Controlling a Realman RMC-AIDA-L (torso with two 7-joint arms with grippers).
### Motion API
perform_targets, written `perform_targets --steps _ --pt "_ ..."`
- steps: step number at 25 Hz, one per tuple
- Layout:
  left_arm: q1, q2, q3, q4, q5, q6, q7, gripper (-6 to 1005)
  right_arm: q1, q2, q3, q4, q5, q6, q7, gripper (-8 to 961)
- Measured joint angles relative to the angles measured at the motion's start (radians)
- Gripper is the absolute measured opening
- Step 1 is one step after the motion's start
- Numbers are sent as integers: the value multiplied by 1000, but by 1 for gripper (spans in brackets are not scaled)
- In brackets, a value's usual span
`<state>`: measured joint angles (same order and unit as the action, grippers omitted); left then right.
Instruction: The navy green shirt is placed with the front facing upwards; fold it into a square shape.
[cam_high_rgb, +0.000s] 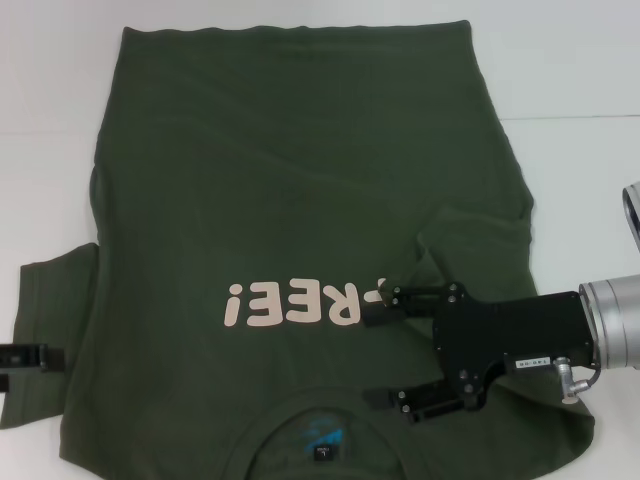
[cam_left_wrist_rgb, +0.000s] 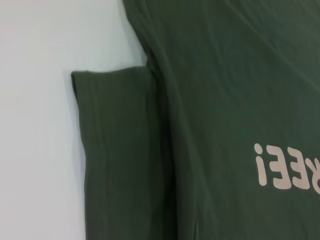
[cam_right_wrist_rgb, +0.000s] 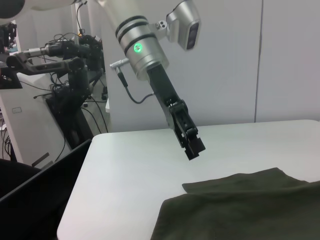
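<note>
Lying flat across most of the head frame, the navy green shirt (cam_high_rgb: 300, 200) covers the white desk (cam_high_rgb: 580, 80), lettering up. The right gripper (cam_high_rgb: 378, 352) sits at lower right over the chest, jaws wide apart, holding nothing. The left gripper (cam_high_rgb: 25, 358) waits at the left edge beside the sleeve; cannot tell its jaws.

Black right pincer (cam_high_rgb: 383, 350), silver wrist, screws and a white label.

Matt cloth shirt (cam_high_rgb: 300, 180); smooth white table (cam_high_rgb: 580, 80).
</note>
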<state>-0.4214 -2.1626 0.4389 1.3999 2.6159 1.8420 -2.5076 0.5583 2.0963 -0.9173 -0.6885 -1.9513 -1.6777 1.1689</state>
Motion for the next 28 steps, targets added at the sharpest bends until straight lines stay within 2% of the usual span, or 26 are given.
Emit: perform_targets --steps 4,14,28 --pt "-8 8 -37 -67 2 -20 44 771 4 1 0 2 1 3 0 883" --pt "-10 19 -72 -143 62 -72 87 766 14 2 0 38 22 18 0 883" --pt "-13 24 -93 -186 86 -134 118 758 23 2 -2 47 25 23 -2 884"
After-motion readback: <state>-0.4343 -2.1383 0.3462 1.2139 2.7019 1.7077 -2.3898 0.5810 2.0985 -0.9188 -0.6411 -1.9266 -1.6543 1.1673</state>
